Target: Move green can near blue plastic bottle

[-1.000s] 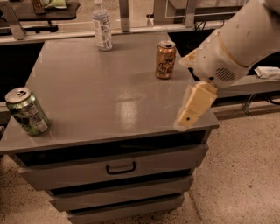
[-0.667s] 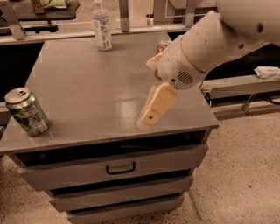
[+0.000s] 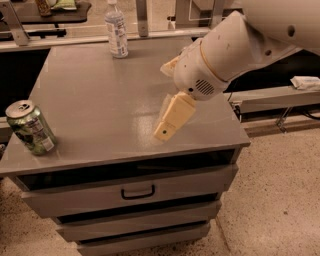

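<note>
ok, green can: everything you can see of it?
The green can is a metal-looking drink can: green body, silver top with pull tab, white label patch low down. It stands upright at the front-left corner of the grey cabinet top, touching nothing else. The gripper hangs over the top's front middle, well apart from it.

Gray cabinet, flat top, drawers down the front, dark handle on the top drawer; the gripper hangs over the top's front right part. Speckled floor around it, and a low gray shelf to the right has a white crumpled thing on it. Metal post and dark table stand behind.
</note>
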`<act>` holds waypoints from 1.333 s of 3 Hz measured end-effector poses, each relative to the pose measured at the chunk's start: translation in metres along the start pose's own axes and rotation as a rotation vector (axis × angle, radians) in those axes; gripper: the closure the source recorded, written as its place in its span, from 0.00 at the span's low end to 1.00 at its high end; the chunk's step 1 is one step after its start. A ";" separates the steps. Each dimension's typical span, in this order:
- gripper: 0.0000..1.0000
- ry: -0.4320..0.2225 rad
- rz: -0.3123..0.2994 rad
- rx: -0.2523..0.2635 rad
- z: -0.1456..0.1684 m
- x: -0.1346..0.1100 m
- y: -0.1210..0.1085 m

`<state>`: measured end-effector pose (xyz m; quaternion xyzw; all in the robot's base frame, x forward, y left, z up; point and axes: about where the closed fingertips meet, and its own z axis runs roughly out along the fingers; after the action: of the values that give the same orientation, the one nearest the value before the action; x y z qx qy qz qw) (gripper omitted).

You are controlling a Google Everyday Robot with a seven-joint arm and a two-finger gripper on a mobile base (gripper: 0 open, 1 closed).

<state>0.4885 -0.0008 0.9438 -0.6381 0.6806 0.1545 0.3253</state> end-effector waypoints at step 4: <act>0.00 -0.442 -0.071 -0.102 0.150 -0.130 0.010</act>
<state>0.5126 0.1947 0.9138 -0.6280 0.5612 0.3130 0.4390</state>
